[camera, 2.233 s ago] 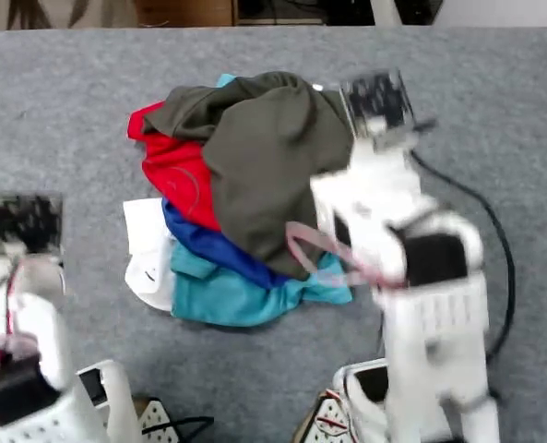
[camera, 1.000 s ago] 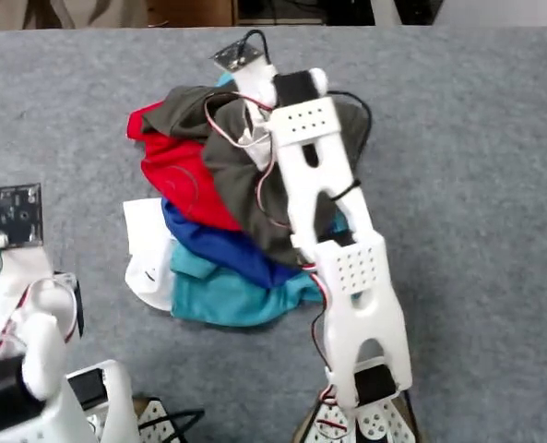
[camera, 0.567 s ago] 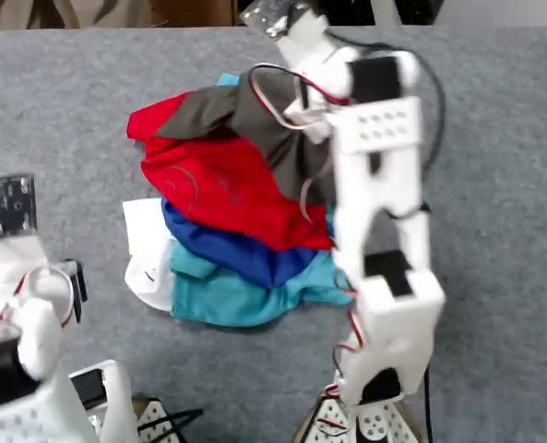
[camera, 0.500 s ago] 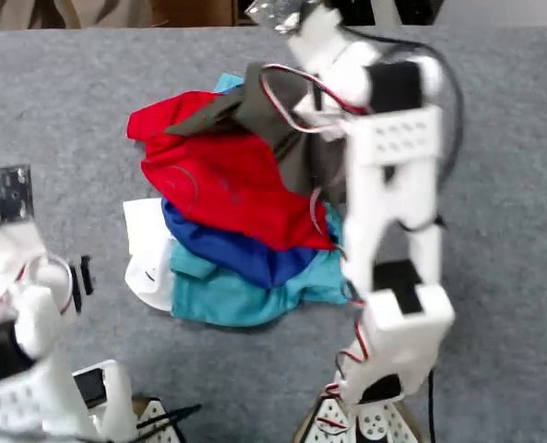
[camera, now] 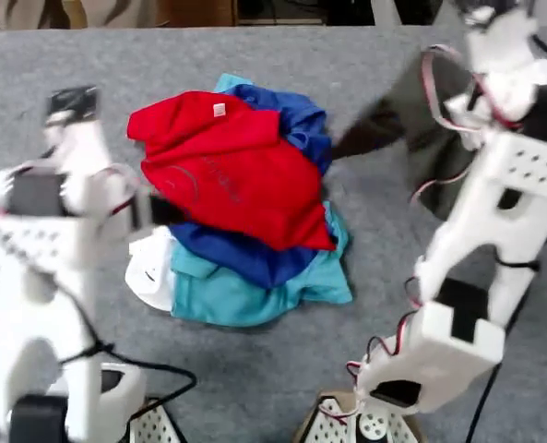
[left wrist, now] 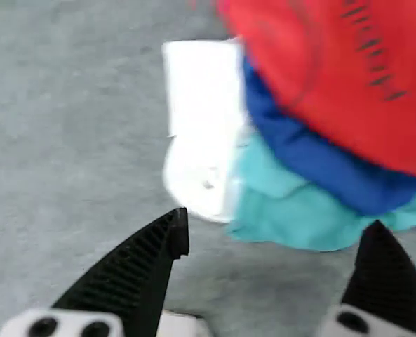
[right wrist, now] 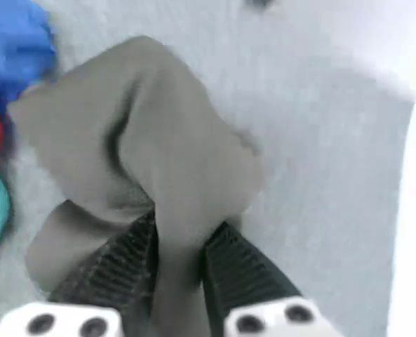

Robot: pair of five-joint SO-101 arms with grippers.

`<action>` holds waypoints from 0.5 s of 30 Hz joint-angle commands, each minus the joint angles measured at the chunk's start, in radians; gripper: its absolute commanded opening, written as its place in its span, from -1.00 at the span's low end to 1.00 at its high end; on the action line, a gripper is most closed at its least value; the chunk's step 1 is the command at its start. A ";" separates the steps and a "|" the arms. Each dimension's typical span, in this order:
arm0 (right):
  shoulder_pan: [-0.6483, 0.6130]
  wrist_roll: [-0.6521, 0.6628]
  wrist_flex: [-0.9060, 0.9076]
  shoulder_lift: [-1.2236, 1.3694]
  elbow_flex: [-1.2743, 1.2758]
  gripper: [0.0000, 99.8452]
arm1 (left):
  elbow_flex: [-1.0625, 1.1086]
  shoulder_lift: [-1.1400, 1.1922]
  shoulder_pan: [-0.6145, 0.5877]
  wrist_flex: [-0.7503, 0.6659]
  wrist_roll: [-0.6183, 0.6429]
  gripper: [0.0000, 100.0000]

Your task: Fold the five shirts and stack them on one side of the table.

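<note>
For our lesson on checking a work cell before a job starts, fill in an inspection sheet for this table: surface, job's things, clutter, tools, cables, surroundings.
Surface: grey felt-like table cover.
Job's things: red shirt tops a pile with blue shirt, teal shirt and white shirt; grey shirt apart from the pile, hanging from the right tool.
Clutter: nothing seen.
Tools: left tool open, above the table beside the white shirt; right tool shut on the grey shirt.
Cables: loose red and white wires on the right arm; black cable at the base of the left arm.
Surroundings: wooden furniture beyond the far edge.
</note>
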 commanded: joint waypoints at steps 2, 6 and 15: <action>0.065 0.058 -0.048 0.058 0.259 -1.00 | -0.245 0.249 0.175 0.008 0.110 -0.22; 0.067 0.061 -0.256 0.071 0.593 -1.00 | -0.440 0.550 0.172 0.008 0.141 -0.22; 0.002 0.055 -0.961 -0.062 1.369 -1.00 | -0.816 0.986 0.175 0.011 0.153 -0.30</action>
